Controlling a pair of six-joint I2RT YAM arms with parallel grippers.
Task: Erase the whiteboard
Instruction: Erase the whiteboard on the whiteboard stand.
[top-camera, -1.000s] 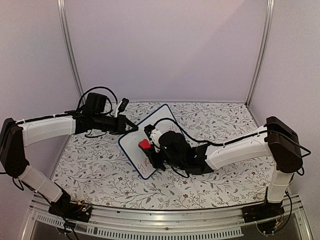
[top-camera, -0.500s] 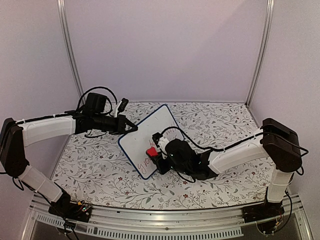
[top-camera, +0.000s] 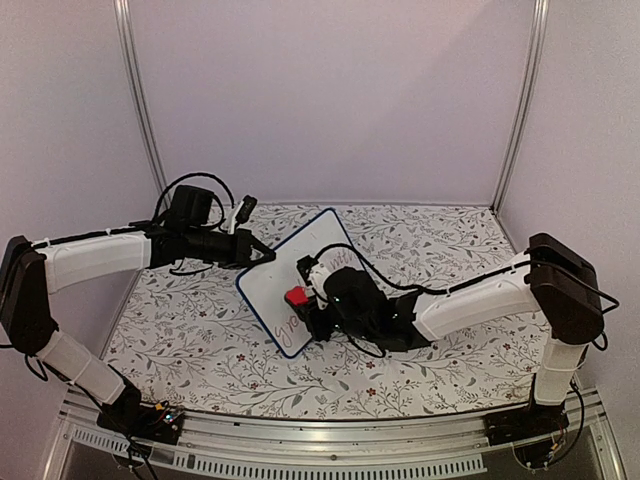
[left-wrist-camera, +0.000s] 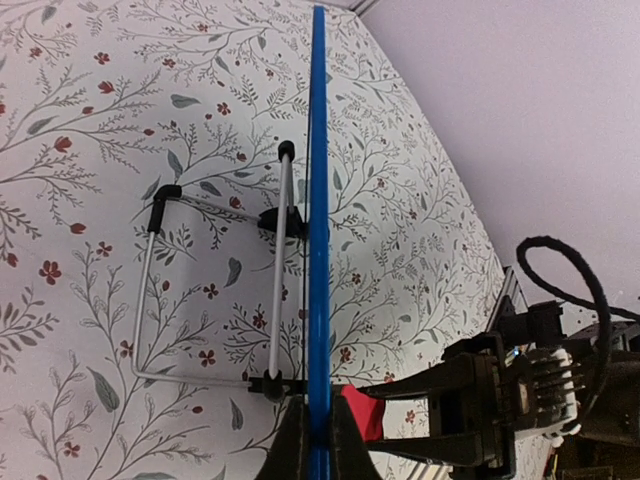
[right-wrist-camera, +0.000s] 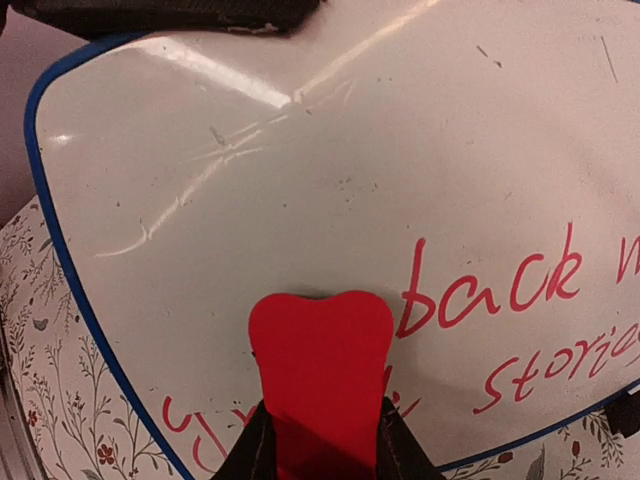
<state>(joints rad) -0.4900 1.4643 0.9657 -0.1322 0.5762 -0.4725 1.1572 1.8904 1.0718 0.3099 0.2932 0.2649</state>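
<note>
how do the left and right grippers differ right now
The left gripper is shut on the blue rim of the whiteboard, seen edge-on; the right gripper is shut on the red eraser. The left grips the board from its side; the right faces its written side, with the eraser apparently against the surface. Both are closed.

Here's the bench (top-camera: 200, 350), white cloth sprigged with grey leaves and little red flowers. Small red eraser (top-camera: 296, 297) bright near the middle. Plain lilac walls (top-camera: 330, 100) around, silver post (top-camera: 140, 110) at each back corner, metal rail (top-camera: 330, 450) along the near edge.
</note>
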